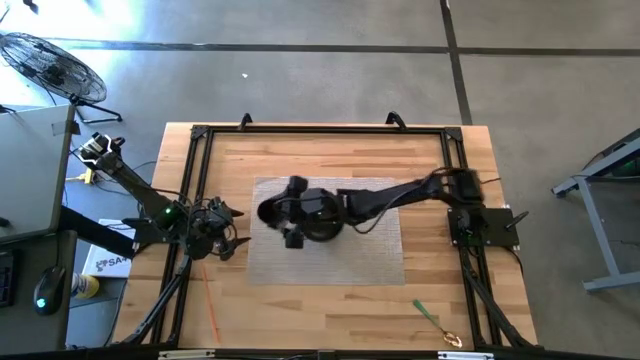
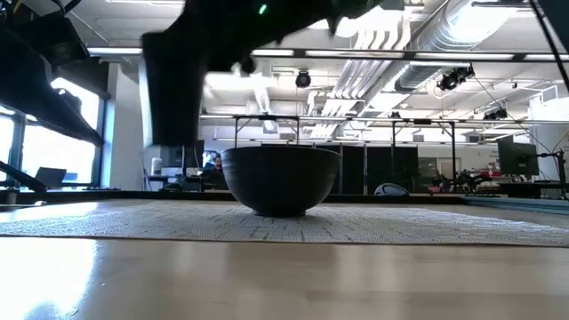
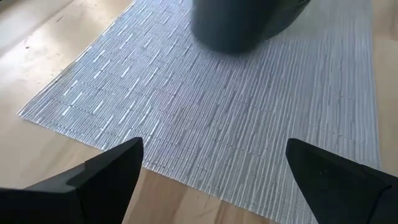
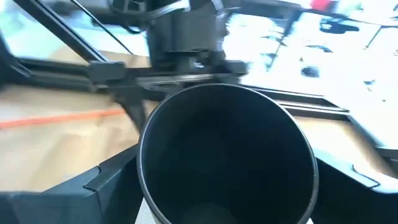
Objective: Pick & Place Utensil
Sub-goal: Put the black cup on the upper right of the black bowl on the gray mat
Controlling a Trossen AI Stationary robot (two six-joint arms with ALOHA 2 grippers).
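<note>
A dark round bowl (image 2: 280, 178) stands on its base on a grey woven placemat (image 1: 375, 250) in the middle of the table; in the right wrist view a dark cup looks empty. The utensil (image 1: 432, 318), with a green handle and a gold head, lies flat on the wood near the table's near right corner. My right gripper (image 1: 285, 215) holds the dark cup above the bowl, toward its left side. My left gripper (image 3: 214, 149) is open and low over the placemat's left edge.
A black frame (image 1: 320, 130) runs around the table's working area. An orange line (image 1: 210, 305) marks the wood near the left arm. Bare wood (image 1: 320, 320) lies between the placemat and the near edge. A fan and other gear stand beyond the table's left side.
</note>
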